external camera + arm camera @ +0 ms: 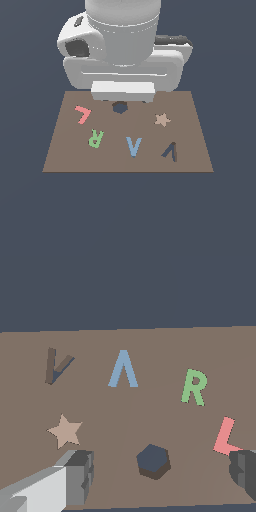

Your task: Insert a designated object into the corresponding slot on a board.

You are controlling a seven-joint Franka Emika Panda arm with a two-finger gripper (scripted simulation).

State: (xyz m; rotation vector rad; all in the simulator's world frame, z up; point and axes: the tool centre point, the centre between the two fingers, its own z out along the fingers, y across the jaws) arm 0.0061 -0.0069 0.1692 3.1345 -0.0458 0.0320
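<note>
While the arm's bulky white body fills the upper part of the exterior view, the brown board [60,150] lies flat beneath it on a dark grey-blue ground. On the board rest 4 small things plus 2 cutouts' worth of dark shapes: the light-blue letter piece [133,146] sits near the middle of the board's near edge, lying flat and touched by nothing. Just toward the exterior view's right of it, apart from it, is the dark V-shaped slot [171,151], unfilled. Toward the exterior view's left of the blue piece is the green R [95,137], and farther that way, nearer the arm, the red L [82,114]. A tan star [162,119] lies beyond the slot, and a dark hexagonal hole [120,107] sits just under the arm's front. In the wrist view the gripper [160,476] hangs above the board near the hexagonal hole (its 2 fingers [80,476] show at opposite sides of the frame), spread wide with nothing between them. The blue piece lies well beyond the fingers, between slot and R.
</note>
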